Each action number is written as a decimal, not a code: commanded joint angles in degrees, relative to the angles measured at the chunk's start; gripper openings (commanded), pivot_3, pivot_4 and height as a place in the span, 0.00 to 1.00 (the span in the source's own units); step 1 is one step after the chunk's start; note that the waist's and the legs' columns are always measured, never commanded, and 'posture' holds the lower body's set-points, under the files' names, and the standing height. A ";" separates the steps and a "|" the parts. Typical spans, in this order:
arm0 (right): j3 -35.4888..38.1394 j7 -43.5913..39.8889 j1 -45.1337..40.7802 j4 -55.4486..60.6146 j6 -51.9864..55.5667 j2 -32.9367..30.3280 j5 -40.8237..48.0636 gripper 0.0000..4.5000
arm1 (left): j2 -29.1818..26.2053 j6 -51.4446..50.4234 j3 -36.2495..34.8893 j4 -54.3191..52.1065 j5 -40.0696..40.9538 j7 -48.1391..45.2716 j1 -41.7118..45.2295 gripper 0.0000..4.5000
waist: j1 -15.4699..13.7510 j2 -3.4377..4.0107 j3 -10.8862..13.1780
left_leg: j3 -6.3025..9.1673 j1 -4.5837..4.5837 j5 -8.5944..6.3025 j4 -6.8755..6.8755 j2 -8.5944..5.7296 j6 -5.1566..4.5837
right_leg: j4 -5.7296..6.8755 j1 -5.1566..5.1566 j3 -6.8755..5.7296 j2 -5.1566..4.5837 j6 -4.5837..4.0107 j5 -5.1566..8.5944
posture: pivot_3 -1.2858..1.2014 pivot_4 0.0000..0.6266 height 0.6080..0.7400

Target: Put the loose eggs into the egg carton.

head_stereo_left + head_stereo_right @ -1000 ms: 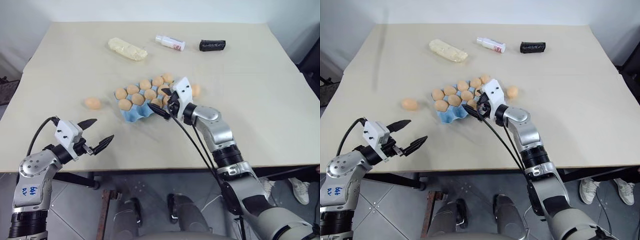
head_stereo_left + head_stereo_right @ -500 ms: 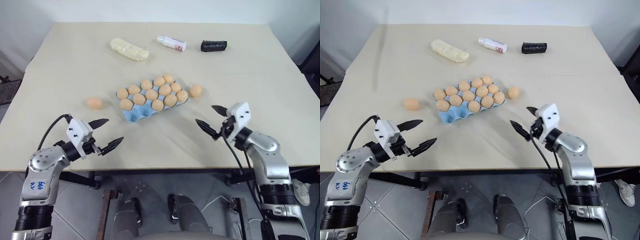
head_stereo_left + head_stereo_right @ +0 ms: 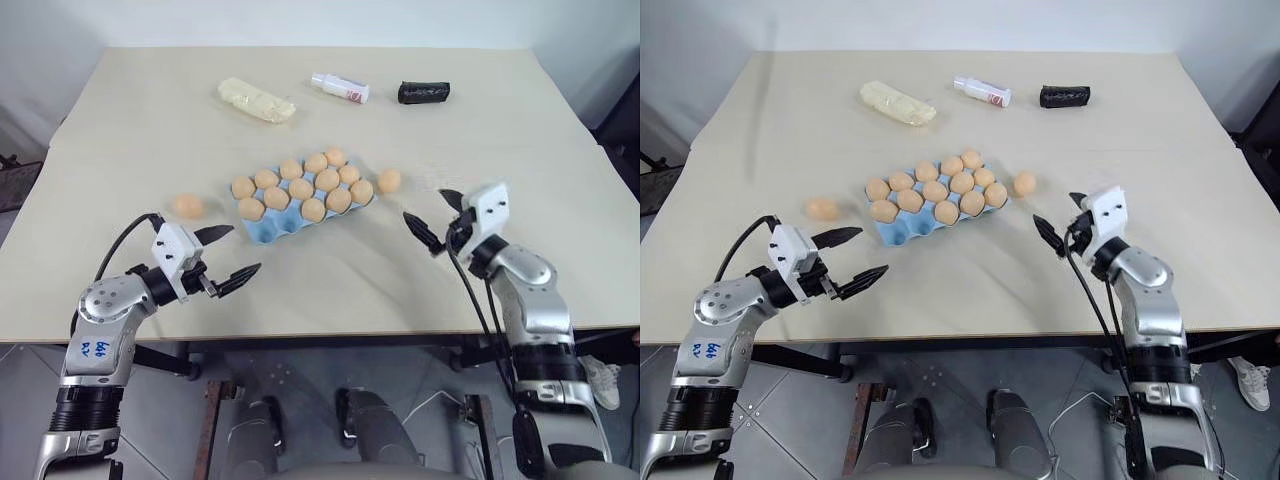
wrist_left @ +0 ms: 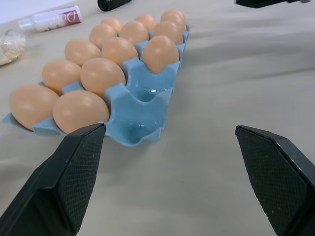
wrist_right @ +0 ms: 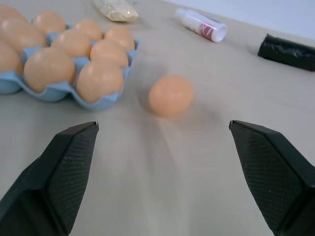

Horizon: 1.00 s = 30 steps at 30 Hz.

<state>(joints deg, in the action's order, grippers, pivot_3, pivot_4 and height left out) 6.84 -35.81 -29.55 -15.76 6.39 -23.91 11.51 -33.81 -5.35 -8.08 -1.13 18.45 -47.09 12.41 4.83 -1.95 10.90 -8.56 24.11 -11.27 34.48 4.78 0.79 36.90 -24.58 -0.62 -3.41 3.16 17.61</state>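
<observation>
Both pincers spread wide and empty, left gripper (image 3: 232, 255) facing the light blue moulded egg carton (image 3: 268, 228) with thirteen eggs seated, right gripper (image 3: 433, 218) facing one of two loose tan-orange eggs (image 3: 389, 181).

A lab-like test room: bare beige table (image 3: 520, 130) against plain white walls (image 3: 300, 20) (grey tiled floor (image 3: 180, 420) beneath).

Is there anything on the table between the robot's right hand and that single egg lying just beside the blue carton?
No. The right wrist view shows only bare table between the open right hand and the loose egg.
</observation>
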 commanded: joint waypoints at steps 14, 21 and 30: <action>0.81 20.01 -37.46 -46.84 0.71 11.02 -4.72 0.99 | 0.57 -0.05 -3.54 -4.31 1.44 3.29 -3.81 1.00 | 0.31 0.06 0.04 | -0.02 0.13 0.10 0.02 0.02 -0.20 | 0.11 -0.13 -0.02 -0.04 -0.12 0.09 | 0.52 0.24 1.00; 1.29 21.51 -39.32 -51.83 -0.24 11.85 -5.06 0.99 | 0.69 -0.44 -4.01 -6.15 1.69 4.59 -5.27 1.00 | 0.44 0.06 0.03 | -0.06 0.12 -0.01 0.02 0.05 -0.05 | 0.09 -0.14 0.03 0.00 -0.05 0.06 | 0.52 0.24 1.00; 1.70 20.91 -38.53 -52.91 -0.20 12.43 -4.73 0.99 | 0.60 -0.68 -3.88 -6.51 1.88 4.77 -5.18 1.00 | 1.03 0.06 0.04 | -0.05 0.11 0.01 0.01 0.07 -0.04 | 0.12 -0.13 0.02 0.01 -0.05 0.06 | 0.52 0.24 1.00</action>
<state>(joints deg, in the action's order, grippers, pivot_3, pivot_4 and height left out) 7.69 -14.56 -67.24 -69.24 7.18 -11.61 6.60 -33.15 -6.33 -10.77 -5.98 19.30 -42.55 7.09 5.86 -1.90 10.94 -8.61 24.22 -11.26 34.49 4.85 0.75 37.01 -24.71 -0.60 -3.39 3.10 17.67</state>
